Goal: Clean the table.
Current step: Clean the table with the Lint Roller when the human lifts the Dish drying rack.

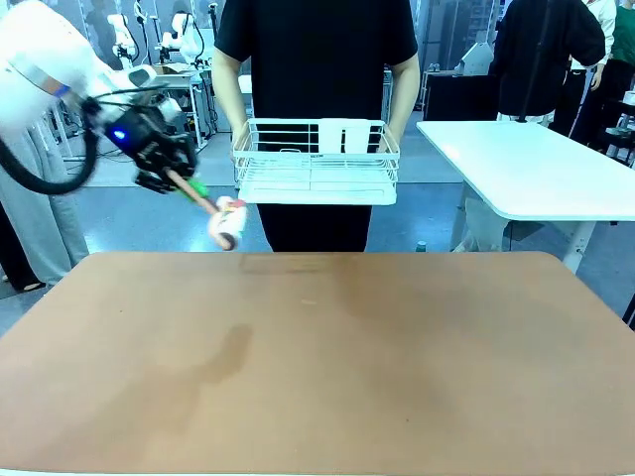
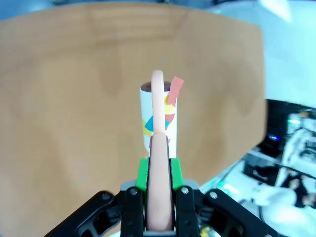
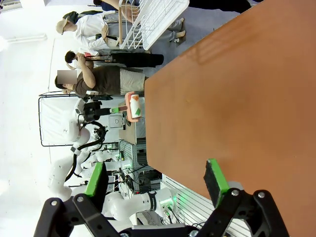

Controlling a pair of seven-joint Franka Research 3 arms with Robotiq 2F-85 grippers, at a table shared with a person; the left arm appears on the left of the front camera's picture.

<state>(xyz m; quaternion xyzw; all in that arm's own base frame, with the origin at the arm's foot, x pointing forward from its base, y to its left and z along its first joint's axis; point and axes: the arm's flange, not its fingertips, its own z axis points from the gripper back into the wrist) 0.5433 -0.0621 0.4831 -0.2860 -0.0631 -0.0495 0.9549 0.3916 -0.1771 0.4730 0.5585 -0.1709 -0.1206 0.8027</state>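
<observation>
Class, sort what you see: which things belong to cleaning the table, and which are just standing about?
Job: table, lint roller, left gripper shut on its handle.
Standing about: white table, white wire basket held by the person, open right gripper.

We see a person (image 1: 316,50) in a black top standing just past the middle of the far edge of the bench (image 1: 317,357), carrying a white wire basket (image 1: 298,177) held level at waist height. A flat white item (image 1: 344,136) stands upright at its back wall; can't tell what it is. A white-topped table (image 1: 536,169) sits off the far right corner, apart from the bench. More people (image 1: 551,45) stand behind it. The floor (image 1: 139,213) is blue-grey.
</observation>
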